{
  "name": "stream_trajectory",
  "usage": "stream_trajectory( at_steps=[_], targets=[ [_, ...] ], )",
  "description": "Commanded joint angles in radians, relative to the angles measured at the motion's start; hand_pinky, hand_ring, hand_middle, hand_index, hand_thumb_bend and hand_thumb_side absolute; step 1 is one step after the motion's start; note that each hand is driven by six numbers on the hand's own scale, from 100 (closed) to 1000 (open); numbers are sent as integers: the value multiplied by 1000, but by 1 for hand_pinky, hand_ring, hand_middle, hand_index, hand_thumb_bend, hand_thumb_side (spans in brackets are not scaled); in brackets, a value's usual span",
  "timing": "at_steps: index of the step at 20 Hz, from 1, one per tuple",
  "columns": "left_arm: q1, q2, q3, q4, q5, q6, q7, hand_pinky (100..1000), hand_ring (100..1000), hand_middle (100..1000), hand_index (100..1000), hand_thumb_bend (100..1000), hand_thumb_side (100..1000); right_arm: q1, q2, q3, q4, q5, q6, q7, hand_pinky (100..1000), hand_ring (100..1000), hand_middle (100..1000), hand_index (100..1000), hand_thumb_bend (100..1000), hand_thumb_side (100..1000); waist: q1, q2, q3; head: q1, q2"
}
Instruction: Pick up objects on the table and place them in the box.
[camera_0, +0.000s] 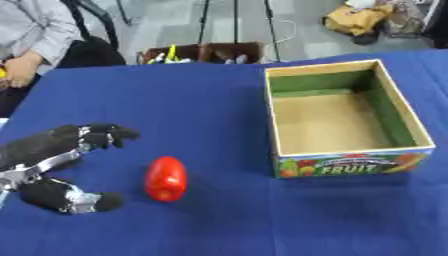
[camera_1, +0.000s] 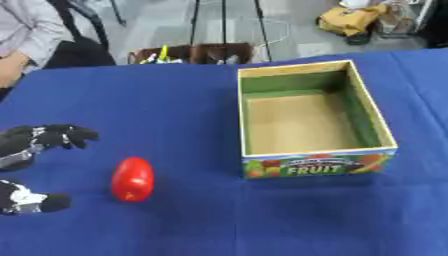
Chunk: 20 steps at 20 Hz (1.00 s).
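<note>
Red object (camera_0: 165, 178) beside, seemingly untouched by, robot hand (camera_0: 54, 165)

One red object (camera_0: 165, 178) on the counter (camera_0: 192, 110), oval and glossy, and that's the only loose item out here. One box (camera_0: 346, 116), open at the top, a single printed panel on its near side reading FRUIT, and nothing countable inside it. One robot hand in view, the left hand (camera_0: 52, 167), black with silver at the joints, fingers and thumb spread apart; the other hand doesn't show in either eye. Beyond the far edge, one brown crate (camera_0: 206, 52) on the floor with a few small things sticking out, too muddled to count. Tally: one object, one box, one hand.
</note>
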Motion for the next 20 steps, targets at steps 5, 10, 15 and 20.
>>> stream_trajectory(
  at_steps=[5,10,15,20],
  targets=[
    [-60,109,-60,102,30,-8,-17,723,772,842,1000,641,936,-1,-22,5,-22,-7,1,10,388,300,392,519,253,707,2,-27,-1,-11,16],
    [-87,125,-108,194,150,70,20,721,771,784,1000,596,889,3,-23,6,-22,-5,5,16,389,299,391,517,254,704,9,-31,-2,-18,23],
    [-117,146,-149,233,216,138,104,727,788,827,1000,616,895,6,-23,9,-22,-3,10,24,390,299,391,517,254,703,16,-34,-4,-18,28],
    [-145,140,-171,253,218,157,133,725,789,837,1000,612,903,6,-23,10,-22,-1,11,29,390,298,391,516,256,704,18,-33,-9,-19,24]
  ],
)
